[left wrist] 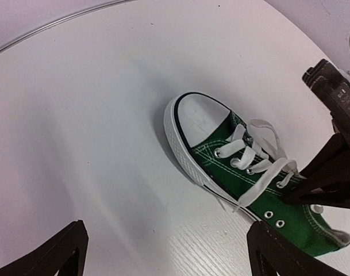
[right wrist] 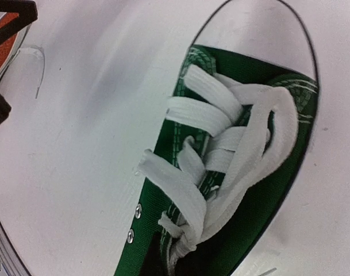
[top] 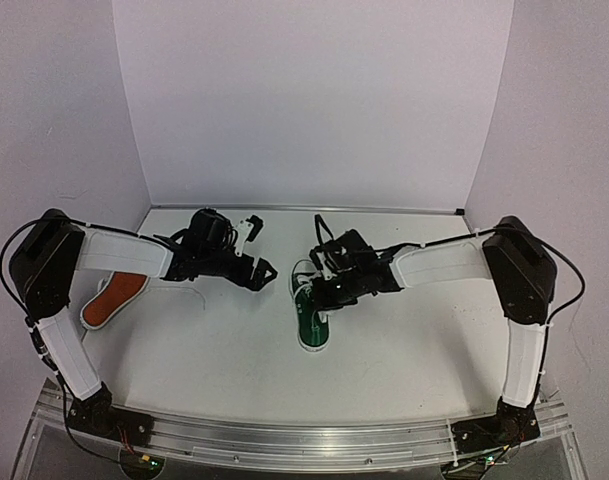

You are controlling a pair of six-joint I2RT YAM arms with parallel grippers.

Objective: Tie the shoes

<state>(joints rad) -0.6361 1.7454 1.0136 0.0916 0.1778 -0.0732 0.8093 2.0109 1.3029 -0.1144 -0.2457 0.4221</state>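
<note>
The dark green shoe with white laces lies mid-table, toe towards the back wall. It fills the right wrist view. My right gripper is over its lacing. In the left wrist view its dark fingers meet at a point on the laces, which bunch together there. My left gripper hangs just left of the shoe, jaws wide open and empty, both fingers above the table. The orange-red shoe lies at the far left under my left arm.
The white table ends at a back wall edge, with side walls close by. A thin metal rail runs along the far edge. My left finger and the orange shoe show in the right wrist view's corner.
</note>
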